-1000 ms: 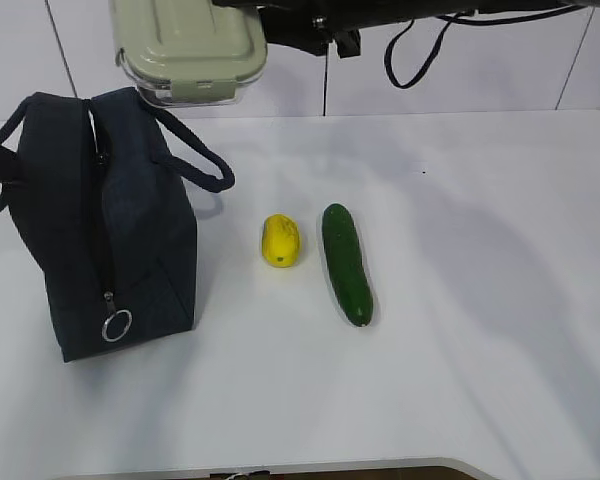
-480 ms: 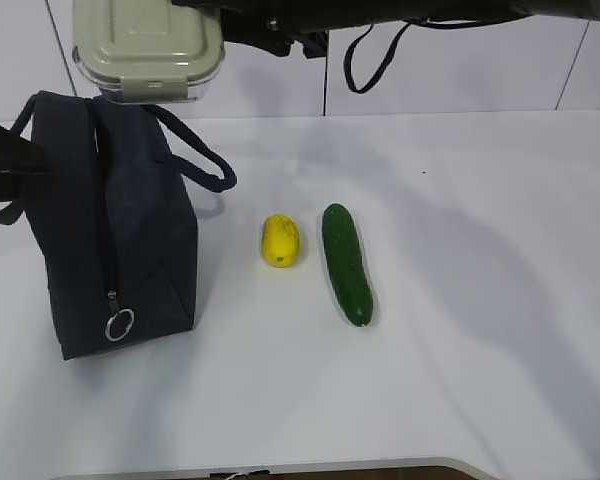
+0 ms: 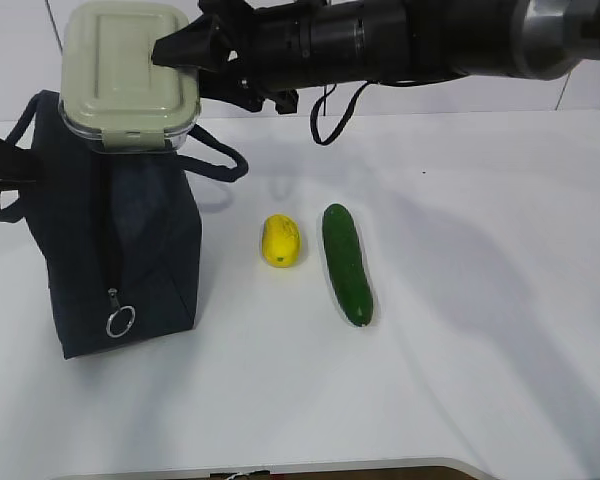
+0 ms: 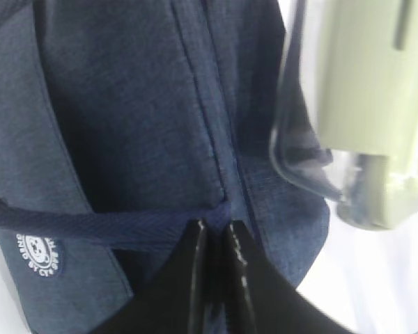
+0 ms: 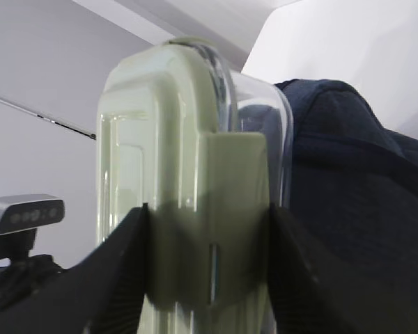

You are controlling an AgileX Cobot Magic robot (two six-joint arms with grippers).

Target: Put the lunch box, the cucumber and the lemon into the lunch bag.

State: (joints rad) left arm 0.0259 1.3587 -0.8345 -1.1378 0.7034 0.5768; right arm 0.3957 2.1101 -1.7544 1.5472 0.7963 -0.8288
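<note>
Now your right claw (image 5: 207,271) grips lunch box (image 3: 130,72) above lunch bag (image 3: 130,250); left claw (image 4: 214,233) pinched shut at bag handle (image 4: 90,226); lemon (image 3: 280,240), cucumber (image 3: 346,262) lie beside bag on tabletop (image 3: 480,300).

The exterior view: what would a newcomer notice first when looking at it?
The eye goes first to the lunch box, held by the right gripper above the top of the lunch bag at the left. Next come the lemon and the cucumber, lying side by side on the white table.
</note>
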